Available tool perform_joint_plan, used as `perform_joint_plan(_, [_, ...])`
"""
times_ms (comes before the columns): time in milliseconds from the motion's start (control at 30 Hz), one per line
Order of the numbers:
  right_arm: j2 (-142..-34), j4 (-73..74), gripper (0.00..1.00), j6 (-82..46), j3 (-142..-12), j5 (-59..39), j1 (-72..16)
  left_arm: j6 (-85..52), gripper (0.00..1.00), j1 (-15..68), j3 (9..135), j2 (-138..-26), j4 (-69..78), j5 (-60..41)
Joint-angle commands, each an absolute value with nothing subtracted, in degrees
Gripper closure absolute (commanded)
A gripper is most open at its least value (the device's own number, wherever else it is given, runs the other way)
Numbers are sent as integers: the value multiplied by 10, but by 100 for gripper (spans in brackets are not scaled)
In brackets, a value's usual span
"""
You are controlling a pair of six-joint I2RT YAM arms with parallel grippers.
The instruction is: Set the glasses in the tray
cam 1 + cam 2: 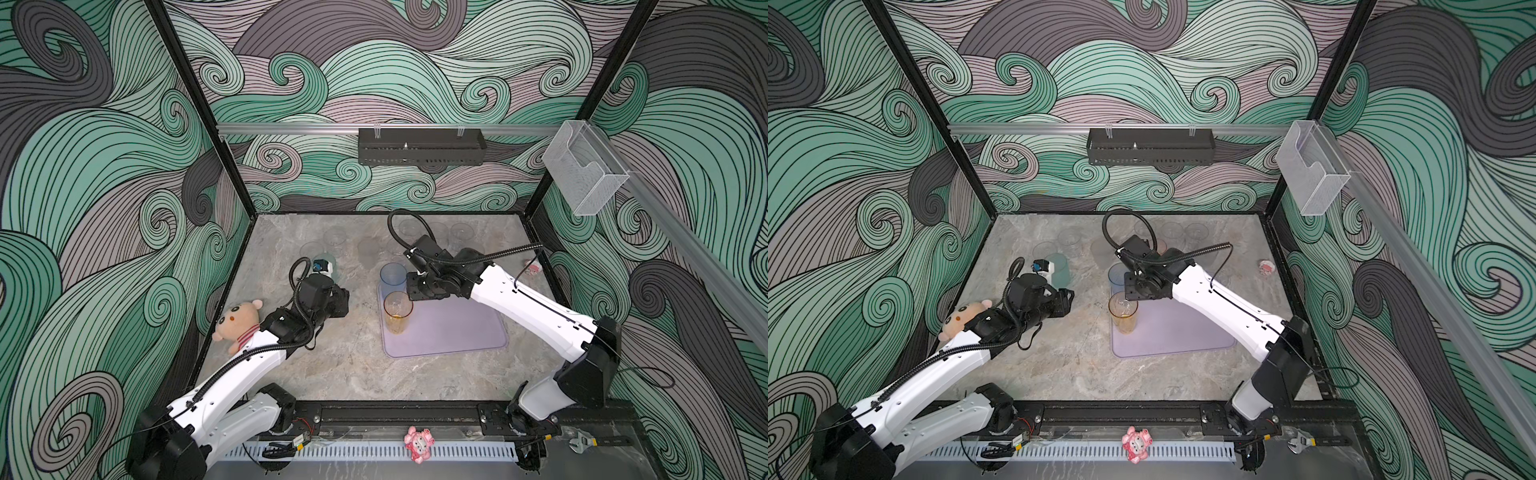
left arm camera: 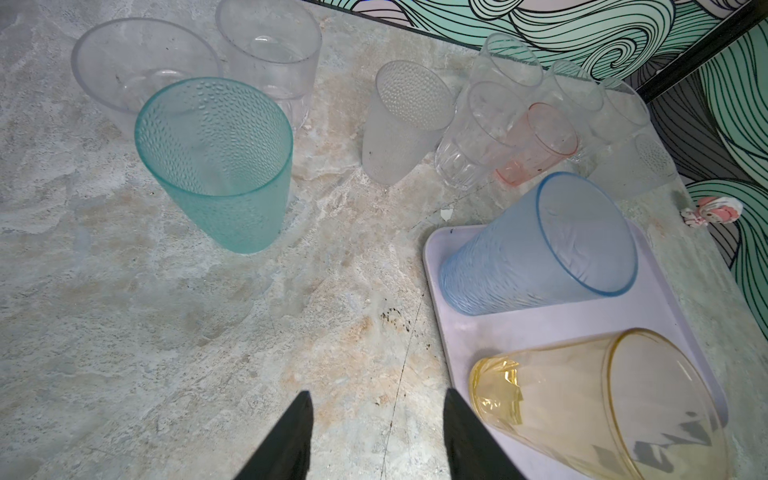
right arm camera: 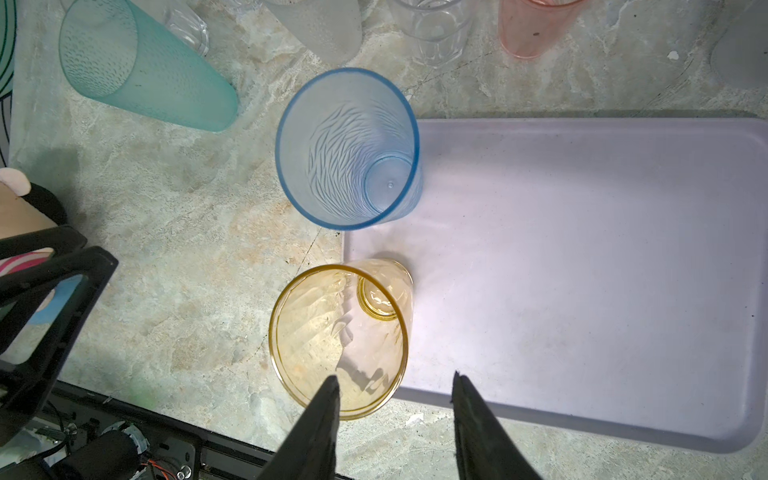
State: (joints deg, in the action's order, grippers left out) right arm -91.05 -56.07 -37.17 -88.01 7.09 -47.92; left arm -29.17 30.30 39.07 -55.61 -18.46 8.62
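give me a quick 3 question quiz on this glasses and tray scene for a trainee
1. Multiple choice: which tumblers stand on the lilac tray?
A) the blue tumbler and the amber tumbler
B) the pink one and a frosted one
C) none
2. True or false: the teal tumbler stands upright on the tabletop, off the tray.
3. Short answer: what do the fingers of the right gripper hold?
Key: 1 A. 2 true. 3 nothing; they are open.
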Motion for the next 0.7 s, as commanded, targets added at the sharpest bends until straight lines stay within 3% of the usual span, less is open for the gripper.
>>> perform_joint_plan(0, [-931, -570, 54, -369, -909, 76, -474, -311, 43, 307, 395, -547, -209, 112])
perform_joint_plan(167, [-948, -570, 54, -344, -943, 82, -454, -323, 38, 307, 399, -529, -232, 175])
perform_joint_plan(667, [-945, -523, 53, -302, -940, 37, -362, -292, 25, 307, 431, -585, -200, 157])
